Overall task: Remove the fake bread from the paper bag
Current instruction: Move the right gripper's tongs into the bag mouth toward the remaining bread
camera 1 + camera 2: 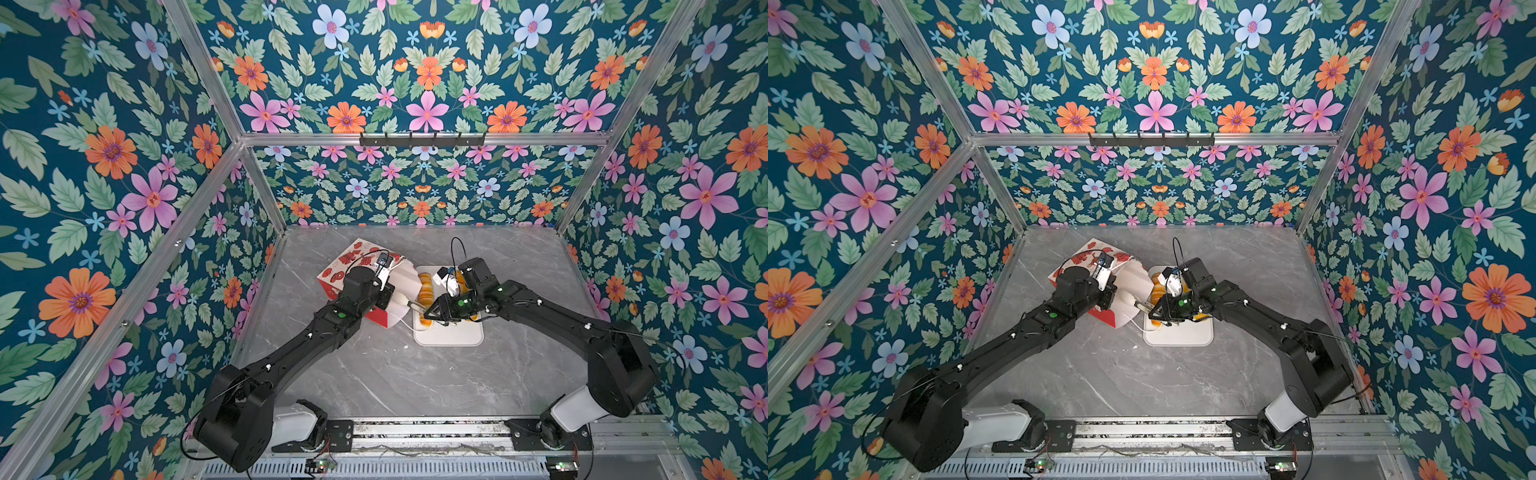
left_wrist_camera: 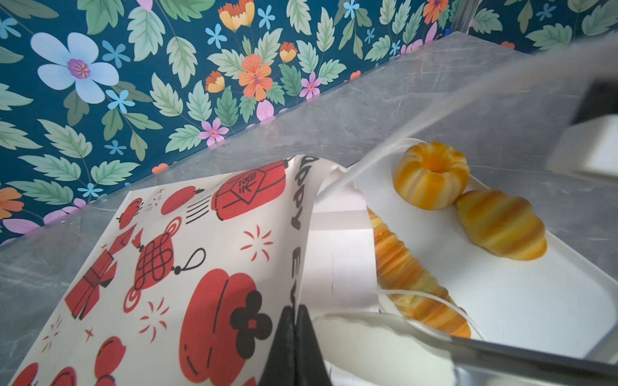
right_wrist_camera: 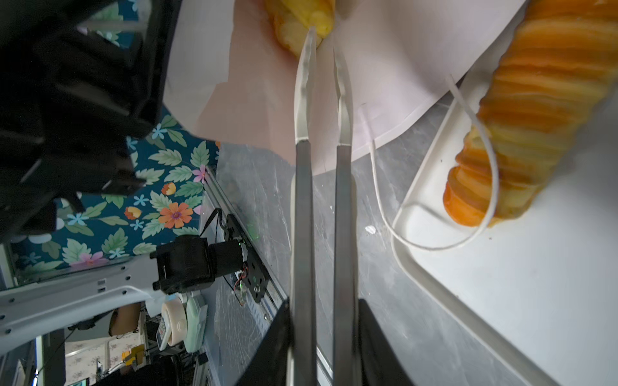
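Paper bag (image 2: 167, 267) in closed left gripper (image 2: 294, 315), tongs (image 3: 302, 217) in partly open right gripper (image 3: 323, 309); three fake breads (image 2: 431, 175) on tray (image 2: 518, 300).

**Paper bag** (image 1: 353, 259): white with red cartoon prints, lying on its side at mid-frame in a top view. Its open mouth faces right and overlaps the left edge of the white tray (image 1: 451, 336).

**Cord handle** (image 3: 491, 187): thin and white, draped over one end of the long ridged loaf.

**Long ridged loaf** (image 2: 401, 267): orange-banded, lying on the tray just beside the bag mouth.

**Pumpkin-shaped bun** (image 2: 431, 175) and **croissant** (image 2: 501, 229): upper right of the left wrist view. Both are glossy yellow-brown and touch each other on the tray.

**Yellow pastry** (image 3: 301, 20): top edge of the right wrist view, resting on the bag's inner paper and partly cut off.
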Robot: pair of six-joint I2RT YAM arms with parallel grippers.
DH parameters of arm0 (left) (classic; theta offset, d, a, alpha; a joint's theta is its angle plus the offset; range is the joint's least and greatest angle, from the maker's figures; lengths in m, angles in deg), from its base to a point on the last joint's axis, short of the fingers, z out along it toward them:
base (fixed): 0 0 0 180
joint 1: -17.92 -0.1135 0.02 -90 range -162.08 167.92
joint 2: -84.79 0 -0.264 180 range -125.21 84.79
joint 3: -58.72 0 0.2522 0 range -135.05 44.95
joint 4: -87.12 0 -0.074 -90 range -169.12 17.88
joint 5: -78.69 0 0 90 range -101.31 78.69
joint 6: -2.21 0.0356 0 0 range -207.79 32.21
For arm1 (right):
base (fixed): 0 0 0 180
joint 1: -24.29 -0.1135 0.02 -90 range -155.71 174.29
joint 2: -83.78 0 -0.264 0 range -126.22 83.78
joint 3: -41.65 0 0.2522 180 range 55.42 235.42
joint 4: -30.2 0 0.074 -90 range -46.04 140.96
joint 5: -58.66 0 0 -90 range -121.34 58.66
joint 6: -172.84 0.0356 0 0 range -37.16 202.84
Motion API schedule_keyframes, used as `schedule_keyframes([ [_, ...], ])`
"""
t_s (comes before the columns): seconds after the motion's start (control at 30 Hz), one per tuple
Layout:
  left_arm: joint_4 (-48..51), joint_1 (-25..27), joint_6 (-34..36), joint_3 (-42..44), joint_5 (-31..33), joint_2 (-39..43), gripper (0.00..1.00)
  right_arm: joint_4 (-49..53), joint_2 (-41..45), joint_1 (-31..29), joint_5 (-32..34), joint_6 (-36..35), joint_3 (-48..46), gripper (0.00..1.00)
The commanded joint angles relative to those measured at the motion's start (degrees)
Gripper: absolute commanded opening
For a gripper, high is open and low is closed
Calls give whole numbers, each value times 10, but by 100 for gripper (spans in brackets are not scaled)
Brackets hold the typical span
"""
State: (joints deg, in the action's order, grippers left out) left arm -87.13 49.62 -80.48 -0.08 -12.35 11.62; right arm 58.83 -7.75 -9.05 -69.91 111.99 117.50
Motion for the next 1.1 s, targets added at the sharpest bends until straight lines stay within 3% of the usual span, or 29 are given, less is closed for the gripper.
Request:
schedule_keyframes([
  [0.0, 4, -1, 25, -2, -30, 4, 0, -99, -23, -5, -8, 39, 12, 31],
  [0.2, 11, -1, 31, 1, -55, 17, 0, -103, -70, -9, 14, 32, 44, 37],
  [0.6, 17, -1, 28, -14, -55, 18, 0, -71, -120, -18, 97, 22, 89, 39],
  [1.07, 5, -1, 24, -6, -58, 24, 0, -165, -100, -18, 5, 76, 19, 39],
])
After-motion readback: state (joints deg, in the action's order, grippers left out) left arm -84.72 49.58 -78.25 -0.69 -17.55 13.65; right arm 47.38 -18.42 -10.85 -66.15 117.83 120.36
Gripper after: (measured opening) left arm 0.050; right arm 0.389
